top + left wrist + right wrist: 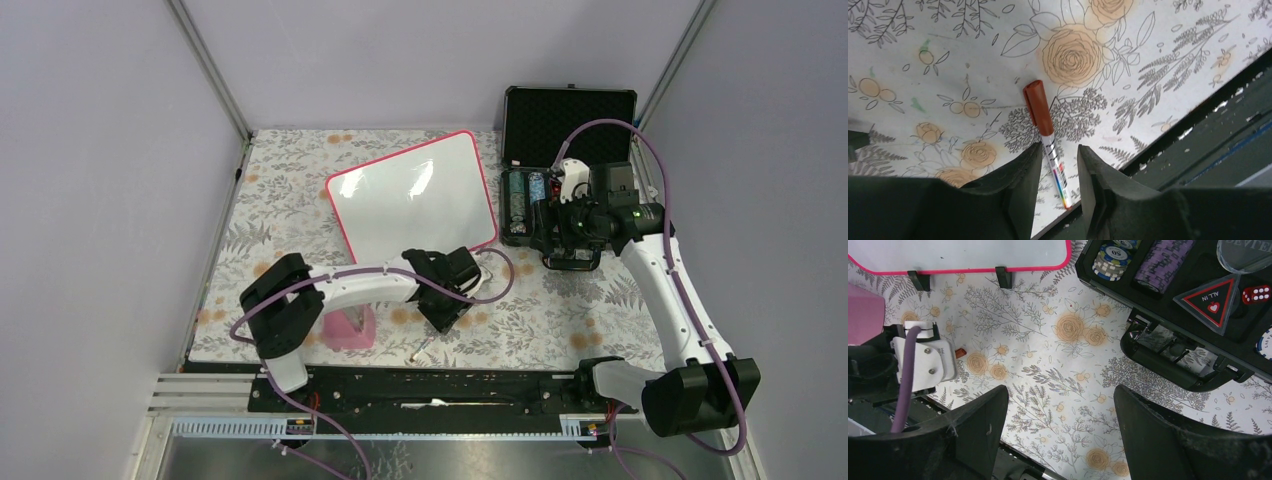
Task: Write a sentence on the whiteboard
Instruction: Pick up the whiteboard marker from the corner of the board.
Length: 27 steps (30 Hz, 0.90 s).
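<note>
The whiteboard (415,195) stands tilted at the table's middle back, glossy white with a pink-red frame; its edge and two black feet show in the right wrist view (958,252). No sentence shows on it; the surface looks blank. A white marker (1052,150) with a red-brown cap lies on the floral cloth at the table's front edge (425,347). My left gripper (1060,152) is open, low over the marker, with the barrel between its fingers, close to the left one. My right gripper (1060,395) is open and empty above the cloth, beside the black case (568,125).
The open black foam-lined case (1168,355) holds poker chips, dice and an "ALL IN" triangle at the back right. A pink box (350,325) stands by the left arm near the front edge. The table's front edge (1168,135) drops to a dark rail just beyond the marker.
</note>
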Tool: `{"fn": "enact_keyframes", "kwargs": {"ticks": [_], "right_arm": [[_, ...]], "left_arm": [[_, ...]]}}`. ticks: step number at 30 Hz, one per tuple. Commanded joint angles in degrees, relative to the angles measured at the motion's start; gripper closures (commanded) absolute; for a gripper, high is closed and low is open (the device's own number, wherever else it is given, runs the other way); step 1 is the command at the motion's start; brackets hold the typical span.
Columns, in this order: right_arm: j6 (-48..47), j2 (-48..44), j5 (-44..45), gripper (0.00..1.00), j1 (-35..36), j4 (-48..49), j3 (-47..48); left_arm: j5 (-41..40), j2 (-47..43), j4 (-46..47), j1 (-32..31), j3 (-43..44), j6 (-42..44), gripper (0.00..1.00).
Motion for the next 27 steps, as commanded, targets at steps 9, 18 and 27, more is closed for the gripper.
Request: {"fn": "enact_keyframes", "kwargs": {"ticks": [9, 18, 27], "right_arm": [[0.55, -1.49, 0.65, 0.16, -0.46, 1.47, 1.48], [0.28, -1.33, 0.09, 0.15, -0.48, 1.7, 1.42], [0.96, 0.73, -9.17, 0.15, -0.47, 3.59, 9.6]], "left_arm": [[-10.44, 5.25, 4.09, -2.81, -1.26, -7.16, 0.63], [-8.96, 8.26, 4.58, -1.01, 0.9, -6.85, 0.99], [8.13, -3.01, 4.86, 6.97, 9.46, -5.88, 1.0]]}}
